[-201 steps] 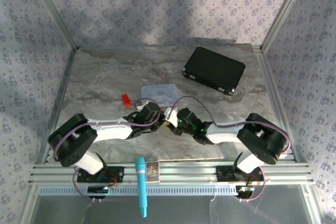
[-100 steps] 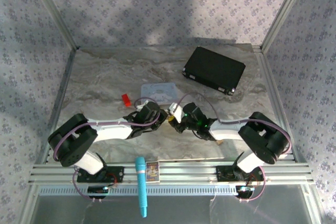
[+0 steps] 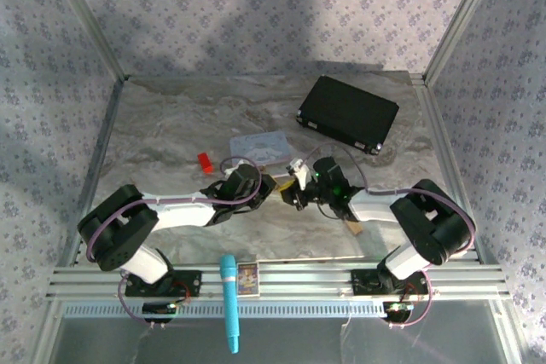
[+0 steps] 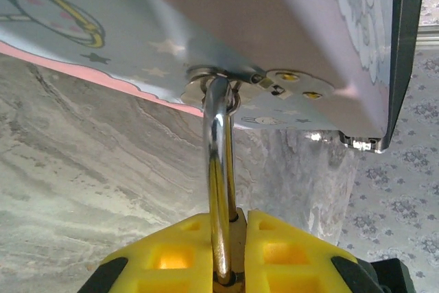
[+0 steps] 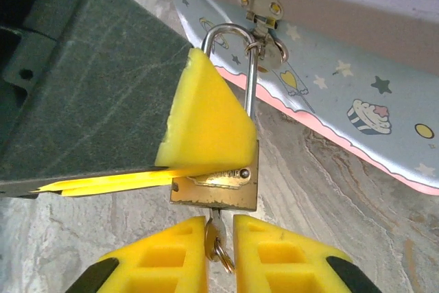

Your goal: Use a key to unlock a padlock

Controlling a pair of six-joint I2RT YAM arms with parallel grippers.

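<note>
Marbled grey desk (image 3: 171,125), near its middle: my left jaws are clamped tight on the small brass padlock with a steel shackle (image 5: 216,184), which hangs from the hasp of the pale blue star-printed tin (image 5: 343,94). My right jaws stand slightly open around the tiny silvery key (image 5: 213,232), already in the keyhole, I judge. Next comes a twist while the left holds firm. Since a second ago my right wrist has swung toward the far edge.
</note>
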